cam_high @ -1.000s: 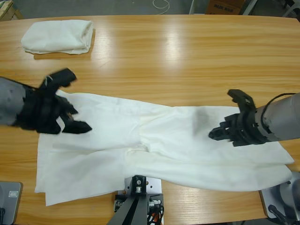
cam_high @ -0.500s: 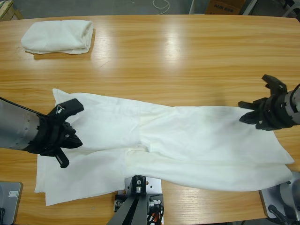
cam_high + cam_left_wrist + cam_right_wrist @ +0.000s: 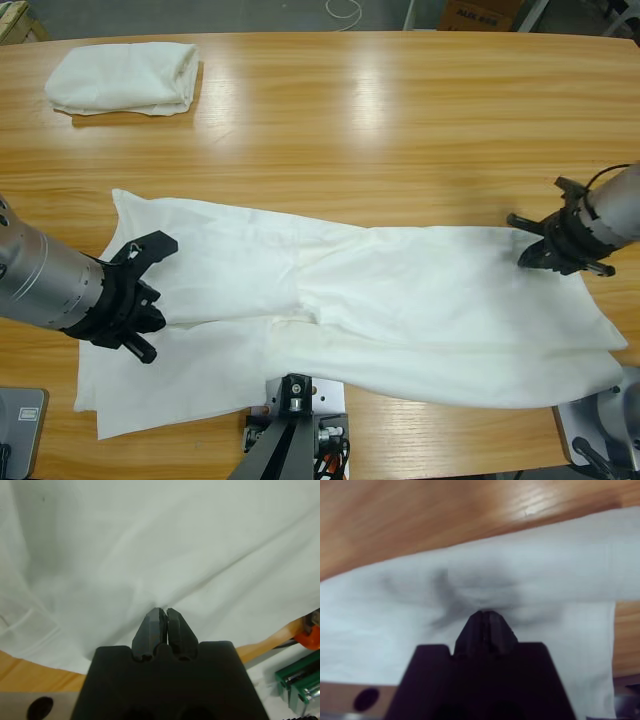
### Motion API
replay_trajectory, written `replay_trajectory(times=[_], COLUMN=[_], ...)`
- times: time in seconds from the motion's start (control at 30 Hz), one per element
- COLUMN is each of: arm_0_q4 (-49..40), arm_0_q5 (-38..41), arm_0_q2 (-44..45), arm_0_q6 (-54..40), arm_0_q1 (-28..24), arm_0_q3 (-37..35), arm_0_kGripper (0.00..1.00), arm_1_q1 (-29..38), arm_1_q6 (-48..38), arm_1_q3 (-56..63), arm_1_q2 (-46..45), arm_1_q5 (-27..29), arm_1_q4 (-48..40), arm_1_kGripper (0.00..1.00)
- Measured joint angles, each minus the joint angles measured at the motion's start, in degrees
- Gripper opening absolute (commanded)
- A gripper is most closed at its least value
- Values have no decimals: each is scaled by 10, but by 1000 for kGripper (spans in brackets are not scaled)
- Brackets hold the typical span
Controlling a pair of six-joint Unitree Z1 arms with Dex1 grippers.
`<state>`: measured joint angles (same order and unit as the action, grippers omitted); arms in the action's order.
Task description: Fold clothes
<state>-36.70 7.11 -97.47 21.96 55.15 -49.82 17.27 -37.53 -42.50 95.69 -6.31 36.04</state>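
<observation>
A white T-shirt (image 3: 380,300) lies spread along the front of the wooden table (image 3: 400,130), still creased and partly doubled over. At its left end, my left gripper (image 3: 140,300) presses down on the cloth. The left wrist view shows those jaws together at the gripper (image 3: 162,617), with the shirt (image 3: 150,545) puckered at the tips. At the shirt's upper right corner, my right gripper (image 3: 535,248) is also shut. In the right wrist view, wrinkles in the shirt (image 3: 530,570) radiate from the gripper (image 3: 487,616).
A second white T-shirt (image 3: 122,78), folded into a neat pad, rests at the back left corner. Bare wood runs across the back of the table. A cardboard box (image 3: 478,14) and a white cable (image 3: 345,10) lie beyond the far edge.
Both arms moved from above the shirt out to its ends and came down. The left went toward the front left, the right toward the right edge, and both open jaws closed on cloth.
</observation>
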Motion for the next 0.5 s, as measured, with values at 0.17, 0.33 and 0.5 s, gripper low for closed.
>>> replay_trajectory(times=[0.17,0.33,0.5], arm_0_q4=[-4,-4,-4], arm_0_q5=[0,0,0], arm_0_q2=[-11,-31,-62], arm_0_q6=[9,9,8], arm_0_q1=[0,0,-21], arm_0_q3=[0,-1,-19], arm_0_kGripper=[0,0,0], arm_1_q1=[-37,-81,-89], arm_1_q6=[38,121,191], arm_1_q3=[-10,-42,-96], arm_1_q2=[21,50,90], arm_1_q5=[3,3,-16], arm_1_q4=[-50,-79,-97], arm_1_kGripper=[0,0,0])
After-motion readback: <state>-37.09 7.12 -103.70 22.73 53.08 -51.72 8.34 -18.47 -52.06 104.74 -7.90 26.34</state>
